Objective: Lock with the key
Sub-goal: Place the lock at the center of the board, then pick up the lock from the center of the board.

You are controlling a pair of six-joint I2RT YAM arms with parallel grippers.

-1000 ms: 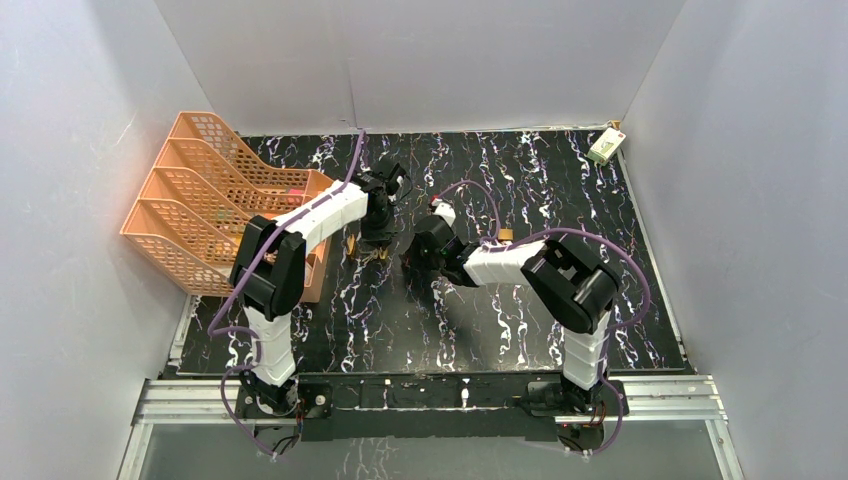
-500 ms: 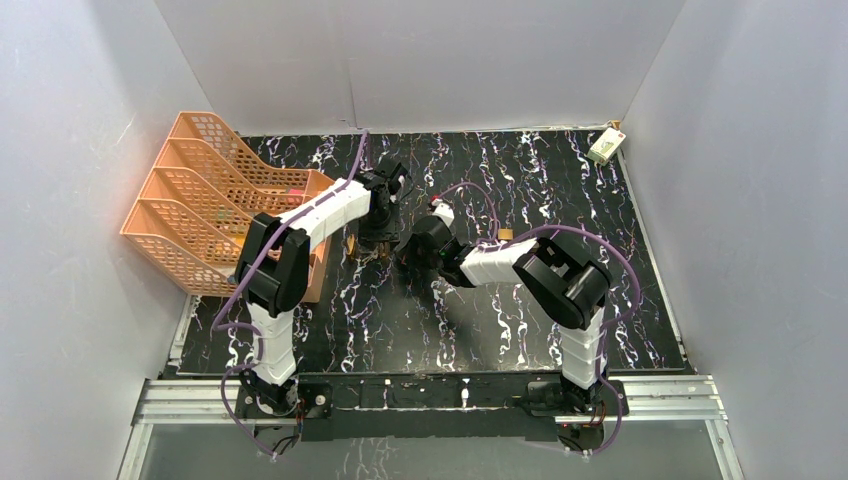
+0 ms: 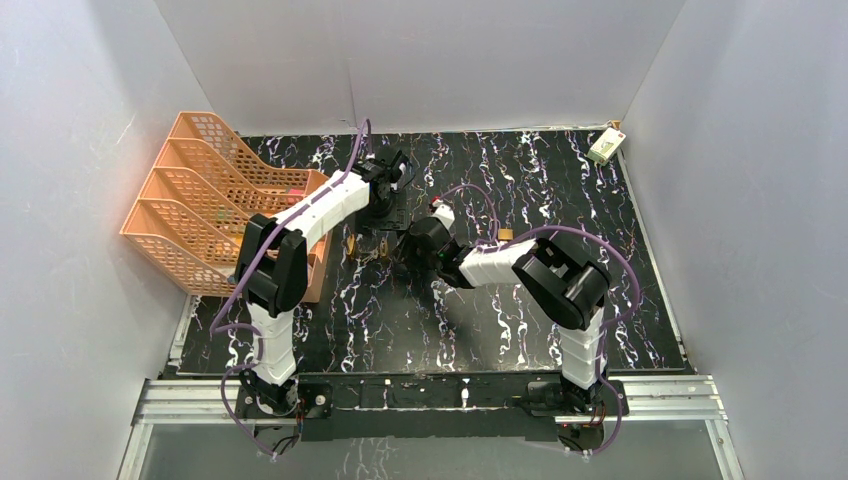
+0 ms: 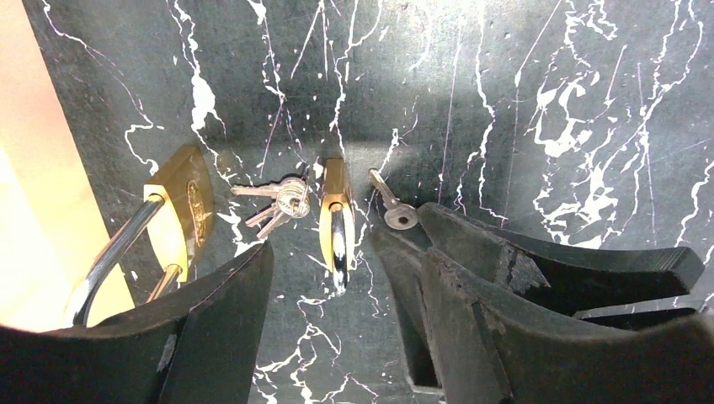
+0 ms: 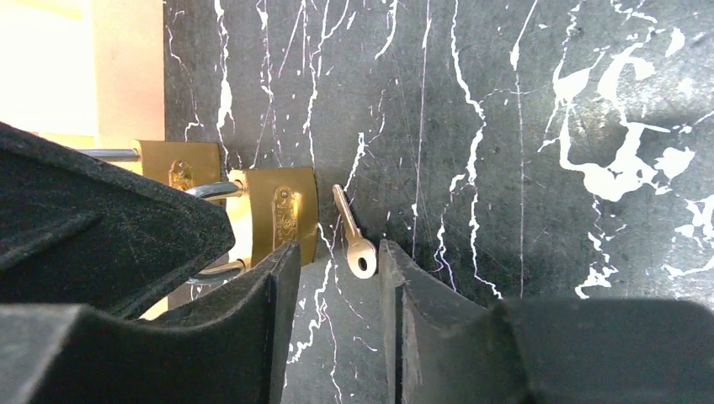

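Note:
Two brass padlocks lie on the black marbled table next to the orange tray. One padlock [image 4: 178,209] is at the left with its steel shackle toward the camera. The other padlock [image 4: 336,215] stands on edge in the middle, also seen in the right wrist view [image 5: 286,210]. A small bunch of keys [image 4: 282,198] lies between them. A single silver key [image 5: 354,241] lies flat on the table beside the middle padlock, outside the lock. My right gripper [image 5: 337,263] is open, its fingertips either side of the key's head. My left gripper [image 4: 320,290] is open above the middle padlock's shackle.
Stacked orange mesh trays [image 3: 200,200] stand at the left, their edge close to the padlocks. A small white box [image 3: 606,146] sits in the far right corner. A small orange piece [image 3: 505,235] lies by the right arm. Both grippers crowd the same spot.
Both grippers have gone from shut to open. The left gripper has drawn back toward the far side. The single key now lies loose on the table.

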